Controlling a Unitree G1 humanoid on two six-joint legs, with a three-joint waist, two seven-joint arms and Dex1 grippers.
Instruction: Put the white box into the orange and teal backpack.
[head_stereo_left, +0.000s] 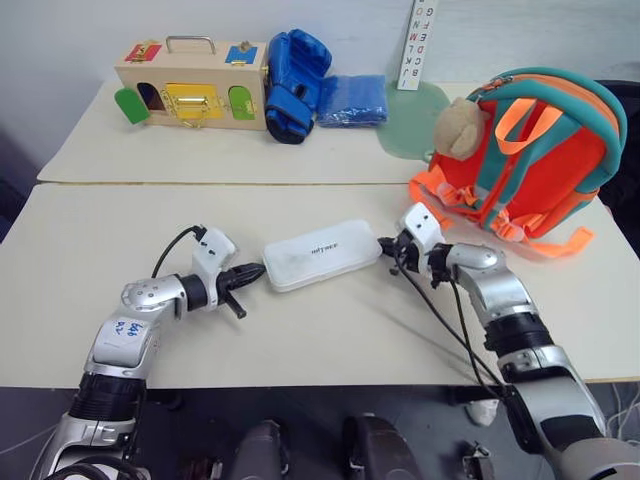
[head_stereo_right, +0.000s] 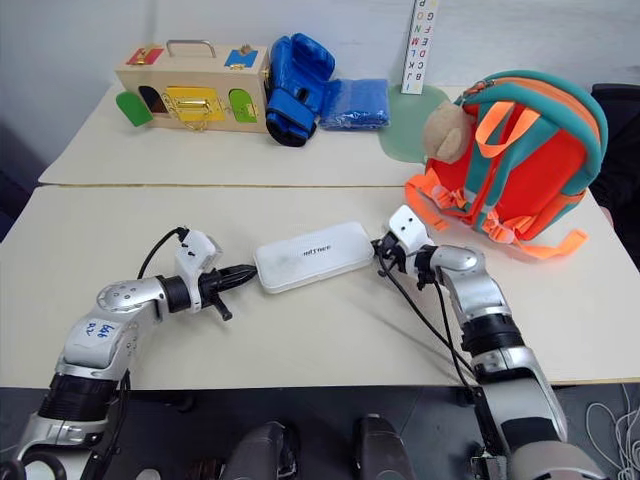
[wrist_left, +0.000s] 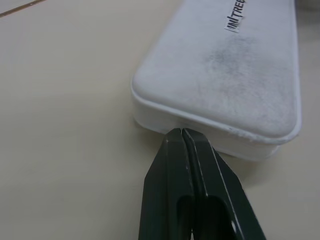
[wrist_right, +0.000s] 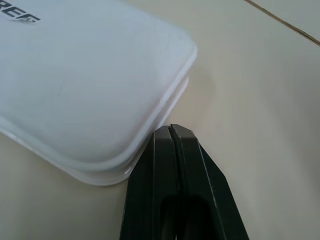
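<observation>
The left gripper (wrist_left: 182, 137) has its fingers pressed together with nothing between them, tips touching the near short end of the white box (head_stereo_left: 320, 254); the right gripper (wrist_right: 170, 132) is likewise closed and empty, its tips against the opposite end. The box lies flat on the table (head_stereo_left: 100, 240) between the two, pinched end to end but not lifted. The orange and teal backpack (head_stereo_left: 545, 150) stands just beyond the right gripper, so lifting and loading seem yet to come.
</observation>
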